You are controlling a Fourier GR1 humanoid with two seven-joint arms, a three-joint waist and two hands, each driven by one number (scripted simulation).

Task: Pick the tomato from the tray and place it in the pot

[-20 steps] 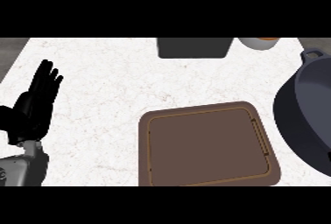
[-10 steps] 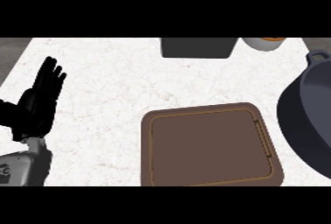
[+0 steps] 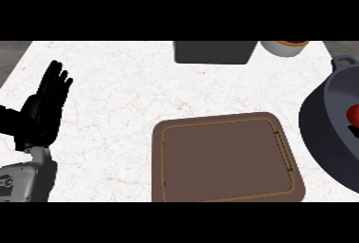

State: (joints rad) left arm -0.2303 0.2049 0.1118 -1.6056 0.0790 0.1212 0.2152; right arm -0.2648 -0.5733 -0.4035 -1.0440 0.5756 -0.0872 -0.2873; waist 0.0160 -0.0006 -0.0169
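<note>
One tomato lay in the pot, right of the bare tray; task seemingly done. Left hand rested open, holding nothing.

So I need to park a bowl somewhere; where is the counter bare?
Bare counter lies between the left hand and the brown tray, running up to the dark box at the back. The tray itself holds nothing. The right side is crowded: the pot, with the tomato inside, sits close beside the tray.
</note>
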